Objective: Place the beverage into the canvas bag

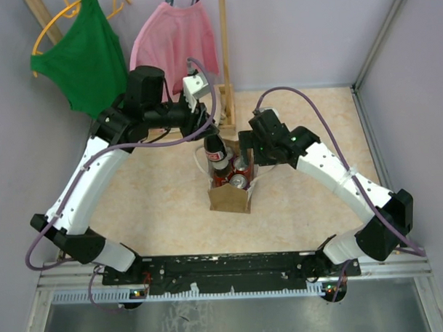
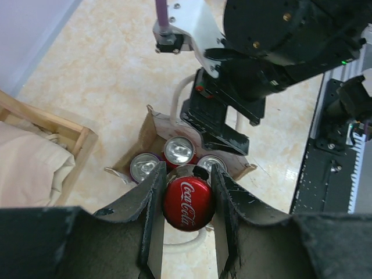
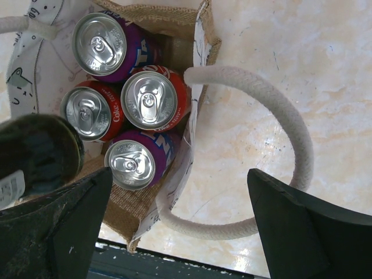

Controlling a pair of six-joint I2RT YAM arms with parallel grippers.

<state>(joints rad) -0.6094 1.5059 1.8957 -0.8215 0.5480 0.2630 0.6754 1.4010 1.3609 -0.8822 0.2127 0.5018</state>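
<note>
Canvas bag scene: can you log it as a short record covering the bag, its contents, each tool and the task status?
bag: canvas bag, upright, mouth open
contents: four cans, two red and two purple, tops up
left tool: shut on the Coca-Cola bottle, held over the cans
right tool: open, holding nothing, over the bag's edge and one white rope handle
task status: bottle not yet released into the bag
</note>
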